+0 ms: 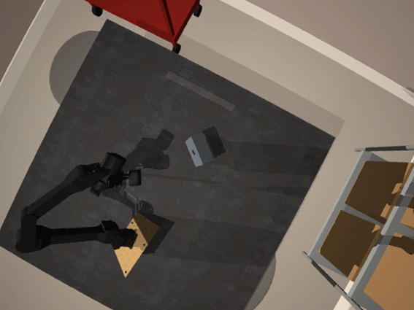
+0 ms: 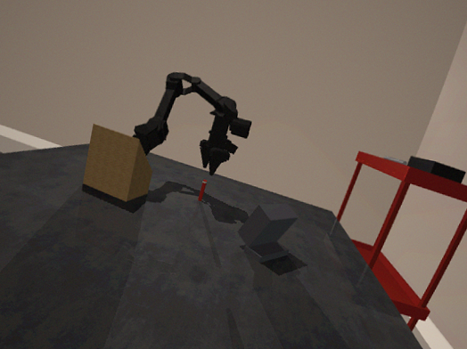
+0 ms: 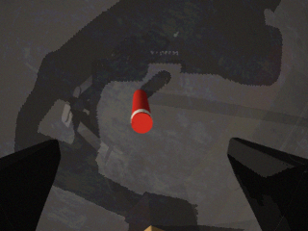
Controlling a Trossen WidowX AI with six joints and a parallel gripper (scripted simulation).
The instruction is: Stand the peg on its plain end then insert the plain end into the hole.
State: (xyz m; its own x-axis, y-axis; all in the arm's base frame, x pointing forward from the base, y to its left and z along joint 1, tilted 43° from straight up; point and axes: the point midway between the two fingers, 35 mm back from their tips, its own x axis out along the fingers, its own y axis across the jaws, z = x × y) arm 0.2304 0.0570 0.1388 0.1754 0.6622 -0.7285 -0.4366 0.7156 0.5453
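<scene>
The red peg (image 2: 202, 190) stands upright on the dark table, its white band near the top end. In the wrist view I look down on the peg's top end (image 3: 141, 112), with the band just below it. My gripper (image 2: 212, 166) hangs directly above the peg, pointing down, clear of it. Its fingers are wide open and empty, one at each side of the wrist view. The grey sloped panel (image 1: 203, 149) with one hole in its face (image 1: 194, 151) stands to the right of the peg; it also shows in the exterior view (image 2: 268, 229).
A red cart (image 2: 401, 229) stands off the table's far right. A grey shelf rack (image 1: 388, 219) stands beyond another edge.
</scene>
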